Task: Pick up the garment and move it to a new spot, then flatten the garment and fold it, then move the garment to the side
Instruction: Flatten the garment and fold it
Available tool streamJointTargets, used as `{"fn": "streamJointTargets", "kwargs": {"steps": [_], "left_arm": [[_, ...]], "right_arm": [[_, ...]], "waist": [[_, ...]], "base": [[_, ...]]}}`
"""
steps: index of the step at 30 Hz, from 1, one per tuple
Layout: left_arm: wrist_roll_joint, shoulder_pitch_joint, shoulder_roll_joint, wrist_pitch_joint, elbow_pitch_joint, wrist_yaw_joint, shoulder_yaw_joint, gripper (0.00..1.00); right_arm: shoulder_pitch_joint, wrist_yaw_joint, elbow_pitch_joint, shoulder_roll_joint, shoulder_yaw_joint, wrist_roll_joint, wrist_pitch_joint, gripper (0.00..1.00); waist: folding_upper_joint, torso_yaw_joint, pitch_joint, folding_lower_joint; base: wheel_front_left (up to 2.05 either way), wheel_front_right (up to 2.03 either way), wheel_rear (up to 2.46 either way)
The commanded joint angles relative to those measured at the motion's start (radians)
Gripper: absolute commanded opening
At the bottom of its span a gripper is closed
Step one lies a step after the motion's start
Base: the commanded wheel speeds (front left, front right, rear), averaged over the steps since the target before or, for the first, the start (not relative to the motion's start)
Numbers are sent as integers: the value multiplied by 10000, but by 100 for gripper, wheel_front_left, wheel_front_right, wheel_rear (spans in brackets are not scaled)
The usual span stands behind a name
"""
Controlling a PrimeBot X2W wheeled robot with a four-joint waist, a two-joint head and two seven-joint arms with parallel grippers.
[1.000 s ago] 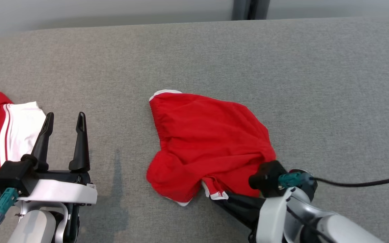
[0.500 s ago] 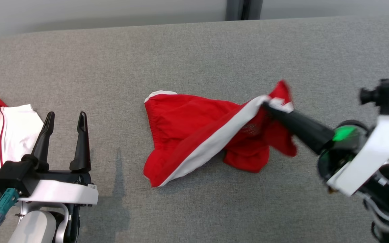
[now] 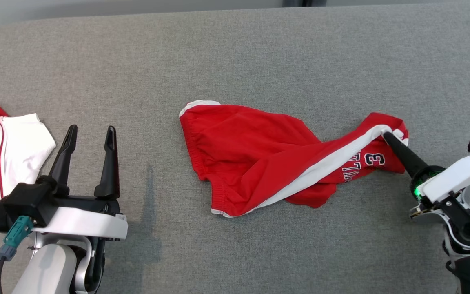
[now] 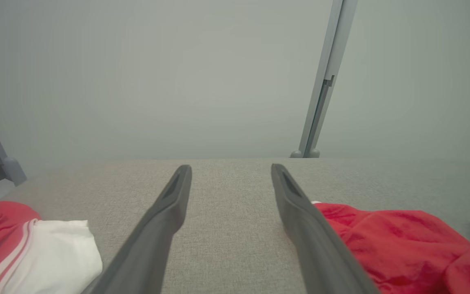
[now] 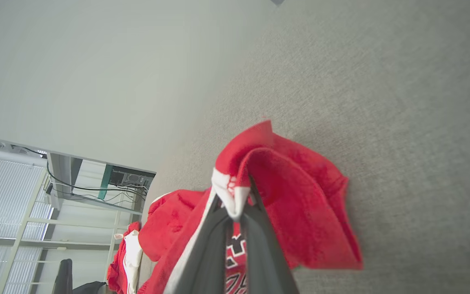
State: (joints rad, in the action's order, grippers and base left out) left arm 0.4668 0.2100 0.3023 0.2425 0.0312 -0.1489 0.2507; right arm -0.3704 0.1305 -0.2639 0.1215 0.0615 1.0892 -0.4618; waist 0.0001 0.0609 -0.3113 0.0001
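- A pair of red fabric shorts, with a white side stripe and white trim at the hems, is laid across the middle of a grey, cloth-covered bench.
- The gathered waistband is seen at the left end of the shorts, and one leg is stretched out towards the robot's right.
- Dark-and-white lettering and a figure 3 are shown on the stretched leg, just beside the stripe.
- The white-trimmed hem of that leg is pinched by the right hand, whose two long dark fingers are pressed fully together on the cloth.
- In the right wrist view the red fabric is seen draped over and around the fingertips, with the bench behind it.
- The pinched end is lifted a little clear of the bench.
- The left hand is held over the bench at the lower left, with its fingers spread as wide as they go and nothing between them.
- Its fingers are pointed away from the robot, and bare bench is seen between them in the left wrist view.
- A second garment of red and white cloth with thin red stripes is laid at the left edge of the bench, just beside the left hand and well apart from the shorts.
- A pale grey wall and a grey upright post are seen behind the bench.
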Motion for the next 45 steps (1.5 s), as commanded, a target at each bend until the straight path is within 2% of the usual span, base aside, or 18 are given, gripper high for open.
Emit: {"fn": "streamJointTargets", "kwargs": {"steps": [1,2,3,4,9,15,21,25,33,38,45], "left_arm": [[-62,163,14,36,49,56,6,100],[-65,191,12,41,89,82,25,100],[-70,219,14,47,122,83,42,100],[-72,230,15,46,154,101,53,100],[-50,173,19,47,279,112,81,100],[56,-109,47,83,388,1,10,100],[85,-364,140,104,333,-149,-139,100],[81,-468,228,55,227,-247,-191,100],[-95,-828,394,-206,55,-313,62,100],[-177,-1027,439,-356,-22,-365,255,100],[-203,-1102,461,-473,-90,-377,400,100]], "right_arm": [[-138,4,-203,-21,-58,-9,237,0],[-150,4,-343,-41,-119,44,416,18],[-140,4,-431,-13,-210,22,632,71],[-100,4,-518,40,-295,-14,808,100],[379,4,-586,315,-737,-231,1611,100],[1358,4,-164,1064,-1050,-1024,3408,100],[1592,4,663,1528,-911,-2842,5405,100],[1328,4,1368,1512,-816,-4350,6157,100],[1693,3,2380,856,-785,-7037,5865,100],[2144,3,2526,400,-535,-7784,5571,100],[2386,3,2673,125,-442,-8170,5333,100]], "waist": [[-1,1,6,-1],[-1,4,19,-1],[-1,-2,46,-1],[-1,-14,86,-1],[-1,-78,298,-1],[-1,-276,756,-1],[-1,-476,1101,-1],[-1,-558,1283,-1],[-1,-561,1654,-1],[-1,-528,1797,-1],[-1,-506,1868,-1]], "base": [[0,0,0],[0,0,0],[0,0,0],[0,0,0],[0,0,0],[0,0,0],[0,0,0],[0,0,0],[0,0,0],[0,0,0],[0,0,0]]}}
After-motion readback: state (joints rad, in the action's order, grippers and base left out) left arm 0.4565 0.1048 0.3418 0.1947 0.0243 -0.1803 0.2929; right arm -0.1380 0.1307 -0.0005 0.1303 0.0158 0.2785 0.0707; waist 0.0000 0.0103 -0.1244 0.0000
